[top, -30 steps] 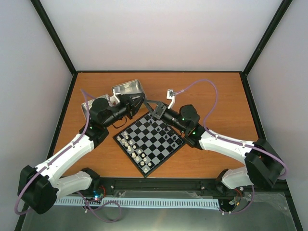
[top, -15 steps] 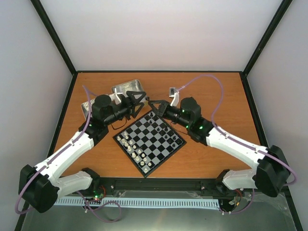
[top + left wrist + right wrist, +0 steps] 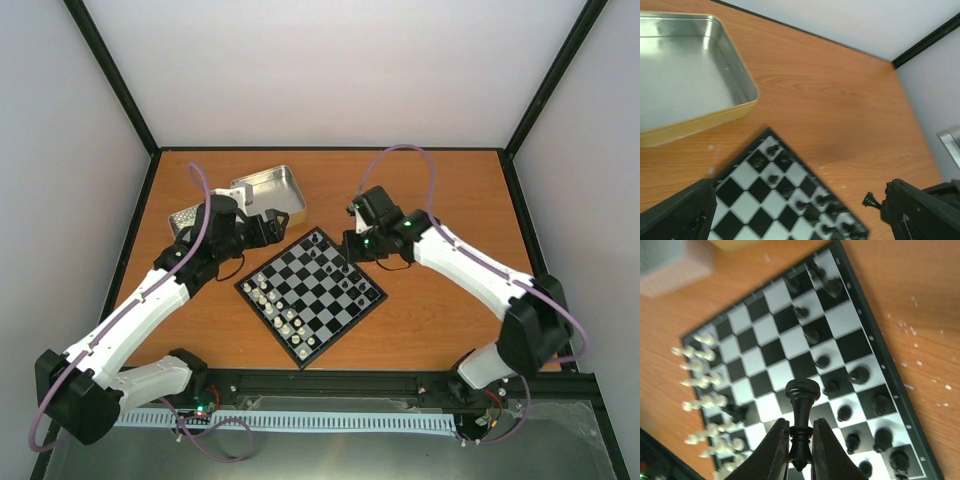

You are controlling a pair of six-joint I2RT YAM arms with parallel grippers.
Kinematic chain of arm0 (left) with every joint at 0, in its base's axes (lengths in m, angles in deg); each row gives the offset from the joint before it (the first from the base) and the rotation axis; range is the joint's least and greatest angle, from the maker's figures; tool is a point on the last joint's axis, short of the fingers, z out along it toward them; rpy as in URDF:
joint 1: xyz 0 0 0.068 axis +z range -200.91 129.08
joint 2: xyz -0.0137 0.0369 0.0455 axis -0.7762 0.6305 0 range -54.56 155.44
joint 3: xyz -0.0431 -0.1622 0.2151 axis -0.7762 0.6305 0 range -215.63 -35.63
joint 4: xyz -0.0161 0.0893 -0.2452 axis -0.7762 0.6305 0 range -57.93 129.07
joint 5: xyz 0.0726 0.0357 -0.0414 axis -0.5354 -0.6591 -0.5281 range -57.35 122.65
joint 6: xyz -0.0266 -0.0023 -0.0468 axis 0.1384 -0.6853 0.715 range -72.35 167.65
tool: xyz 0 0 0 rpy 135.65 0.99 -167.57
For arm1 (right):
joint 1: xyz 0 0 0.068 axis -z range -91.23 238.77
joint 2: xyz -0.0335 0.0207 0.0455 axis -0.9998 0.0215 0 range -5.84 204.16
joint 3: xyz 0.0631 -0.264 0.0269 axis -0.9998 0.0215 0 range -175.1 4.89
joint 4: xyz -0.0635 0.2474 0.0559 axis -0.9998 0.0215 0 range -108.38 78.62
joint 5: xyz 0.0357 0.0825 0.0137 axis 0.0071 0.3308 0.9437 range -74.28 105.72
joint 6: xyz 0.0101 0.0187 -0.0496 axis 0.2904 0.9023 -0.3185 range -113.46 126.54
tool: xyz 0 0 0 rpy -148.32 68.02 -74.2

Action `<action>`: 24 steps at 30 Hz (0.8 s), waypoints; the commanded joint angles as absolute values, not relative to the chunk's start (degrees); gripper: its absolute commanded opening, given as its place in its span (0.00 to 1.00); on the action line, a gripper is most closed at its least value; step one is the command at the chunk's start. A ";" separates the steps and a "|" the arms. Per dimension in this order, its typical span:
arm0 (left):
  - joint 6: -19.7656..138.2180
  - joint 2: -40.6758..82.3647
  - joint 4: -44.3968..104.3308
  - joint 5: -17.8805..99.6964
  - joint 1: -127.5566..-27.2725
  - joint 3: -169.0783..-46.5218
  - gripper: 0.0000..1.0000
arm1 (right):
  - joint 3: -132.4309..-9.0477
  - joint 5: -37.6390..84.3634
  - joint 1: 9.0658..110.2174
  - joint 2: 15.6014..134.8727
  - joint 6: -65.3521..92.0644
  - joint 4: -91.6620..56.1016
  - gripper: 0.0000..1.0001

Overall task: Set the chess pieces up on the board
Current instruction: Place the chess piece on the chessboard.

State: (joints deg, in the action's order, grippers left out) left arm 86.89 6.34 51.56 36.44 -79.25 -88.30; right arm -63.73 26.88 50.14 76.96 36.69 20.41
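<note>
Open: bare middle ranks of the small black-and-silver checked board (image 3: 312,292); orange wooden tabletop (image 3: 470,210) far and right of it.
Blocked: cream chess figures (image 3: 268,298) crowding the board's near-left side, black chess figures (image 3: 345,268) along its far-right side; rectangular silver metal tin (image 3: 268,188) just beyond the far corner; right gripper (image 3: 800,440), clamped on a black chess piece (image 3: 801,390), above the far-right side.

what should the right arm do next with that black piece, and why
Probably lower it onto an empty square in the black rows: the right gripper is shut on the black piece, which hangs above the board, and those rows show gaps.
</note>
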 commanded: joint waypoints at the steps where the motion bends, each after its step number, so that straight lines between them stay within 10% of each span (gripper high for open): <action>1: 72.36 6.22 57.58 31.91 -78.86 -90.01 0.94 | -69.32 24.87 50.27 83.75 29.23 31.12 0.09; 24: 64.62 0.43 60.39 28.55 -78.86 -84.11 0.96 | -97.46 17.00 49.33 113.93 22.45 50.35 0.13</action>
State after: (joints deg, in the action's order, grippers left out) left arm 66.13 2.50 60.50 30.60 -79.21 -84.58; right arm -93.98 17.94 49.85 111.76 24.02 45.55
